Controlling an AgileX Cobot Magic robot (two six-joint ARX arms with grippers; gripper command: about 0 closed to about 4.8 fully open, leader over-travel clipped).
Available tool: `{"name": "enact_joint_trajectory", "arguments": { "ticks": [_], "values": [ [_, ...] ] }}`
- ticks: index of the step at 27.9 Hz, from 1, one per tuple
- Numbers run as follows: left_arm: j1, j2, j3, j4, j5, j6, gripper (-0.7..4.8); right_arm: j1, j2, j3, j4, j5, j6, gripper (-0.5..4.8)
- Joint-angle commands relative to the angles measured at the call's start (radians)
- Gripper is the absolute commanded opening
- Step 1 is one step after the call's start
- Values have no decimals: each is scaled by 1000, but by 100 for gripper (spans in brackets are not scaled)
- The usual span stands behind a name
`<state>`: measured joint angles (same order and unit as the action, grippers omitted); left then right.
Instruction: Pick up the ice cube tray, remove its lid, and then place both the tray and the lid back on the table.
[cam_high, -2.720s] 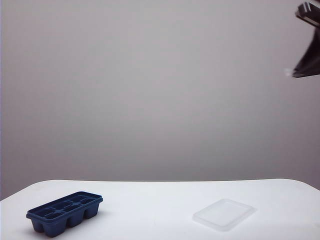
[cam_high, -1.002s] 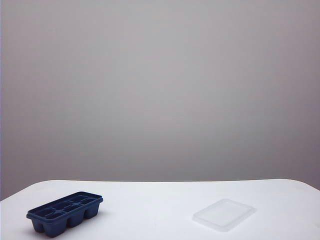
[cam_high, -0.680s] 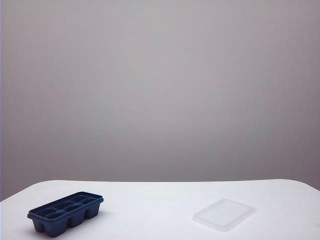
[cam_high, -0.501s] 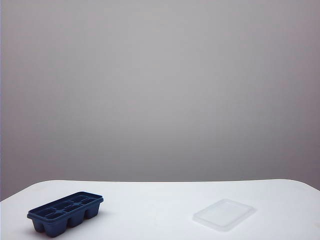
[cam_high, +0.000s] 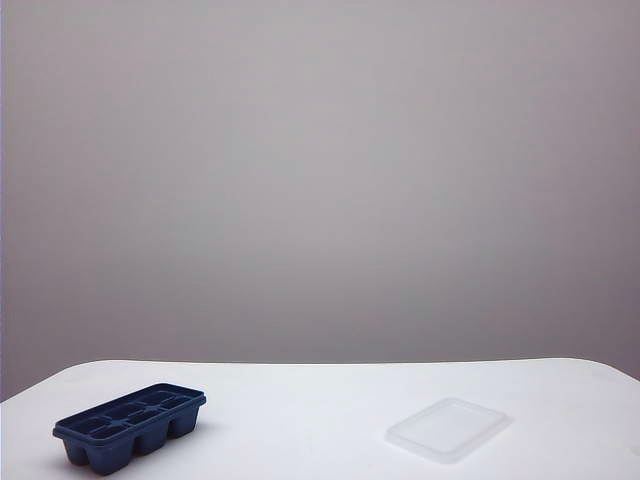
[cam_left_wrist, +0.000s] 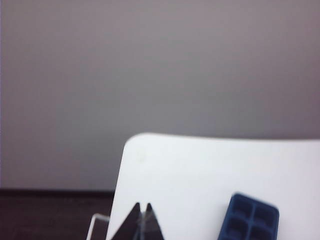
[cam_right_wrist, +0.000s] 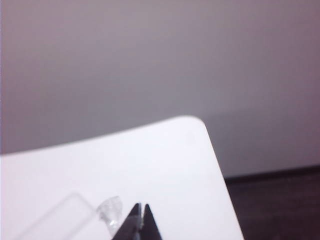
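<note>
On the left of the large plain white tabletop (cam_high: 320, 400), the small dark navy-blue ice cube tray (cam_high: 130, 425) sits upright with its six cells uncovered. It rests there alone because I have set it down and let go. My left claw (cam_left_wrist: 141, 225) is drawn back near the table's left edge, its two dark fingers nearly closed, with the tray just beside it in my left wrist view. Well apart to the right, the thin frosted-clear plastic lid (cam_high: 449, 428) lies flat on the table, so both pieces look returned and the task seems finished. My right claw (cam_right_wrist: 139, 222) is closed and empty, near the lid's corner; the pale crumpled shape beside it is too blurred to name. Compared with a few seconds ago, my dark arm no longer shows at the upper right of the exterior view; tray and lid have not moved.
</note>
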<state>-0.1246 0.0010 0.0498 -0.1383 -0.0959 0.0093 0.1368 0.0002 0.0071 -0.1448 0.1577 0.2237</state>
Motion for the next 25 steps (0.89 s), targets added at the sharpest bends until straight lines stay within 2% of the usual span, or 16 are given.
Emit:
{"name": "enact_joint_trajectory", "arguments": {
  "ticks": [1,25],
  "values": [
    [1,0,3,-47,-5,1,-5,2,2,-5,-24,-1,4,-8],
    [0,0,3,-78,-5,-6,-5,2,1,-5,-24,-2,4,-8]
  ]
}}
